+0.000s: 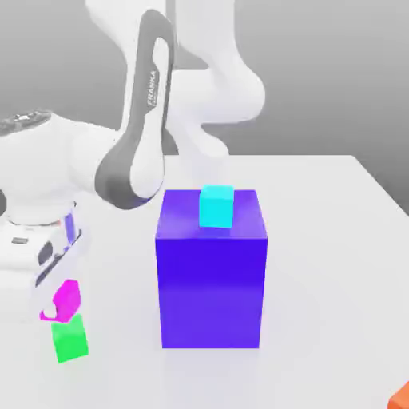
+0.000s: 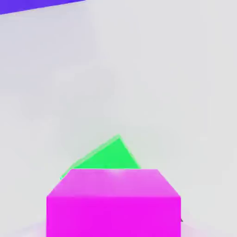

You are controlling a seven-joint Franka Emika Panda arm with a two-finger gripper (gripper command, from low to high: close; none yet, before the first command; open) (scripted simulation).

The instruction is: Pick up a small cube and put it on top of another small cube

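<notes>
At the exterior view's left, the gripper [image 1: 57,294] is seen low over the white table [image 1: 335,240], its jaws pinched tight on the pink cube [image 1: 65,299]. Just under the jaws, the green cube [image 1: 70,339] is found resting on the table, turned a little relative to the held cube. The pink cube appears to sit right above the green one, though whether the two already touch cannot be told from either view. In the hand view, the pink cube [image 2: 113,203] is held squarely between the jaws, with a corner of the green cube [image 2: 109,156] showing beyond it, so the overlap looks only partial.

Well off to the side of the jaws, toward the middle of the exterior view, a big blue block [image 1: 212,272] is seen with a light-blue cube [image 1: 216,206] on top. An orange corner [image 1: 399,397] is glimpsed at the far right edge.

The placing step is judged to be in hand. The held cube should next be centred over the green one, lowered until it rests flat, and only then released.
</notes>
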